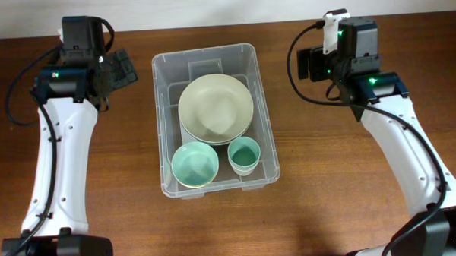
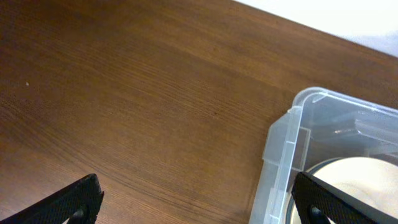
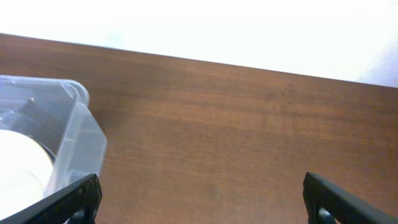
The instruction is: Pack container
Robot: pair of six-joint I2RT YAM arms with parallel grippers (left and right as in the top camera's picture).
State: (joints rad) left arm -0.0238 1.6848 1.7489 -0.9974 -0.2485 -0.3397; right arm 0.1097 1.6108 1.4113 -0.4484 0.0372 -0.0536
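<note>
The clear plastic container [image 1: 162, 69] stands at the table's middle. Inside lie a cream plate [image 1: 214, 106] on a stack, a teal bowl [image 1: 194, 164] at its front left and a teal cup [image 1: 244, 154] at its front right. My left gripper [image 1: 122, 68] is open and empty, held left of the container's back left corner [image 2: 292, 134]. My right gripper [image 1: 309, 64] is open and empty, held right of the container's back right corner [image 3: 74, 109]. The plate's edge shows in the left wrist view [image 2: 354, 180] and in the right wrist view [image 3: 22, 165].
The brown wooden table [image 1: 123, 177] runs to a white wall at the back. Both arms stand at the table's outer sides.
</note>
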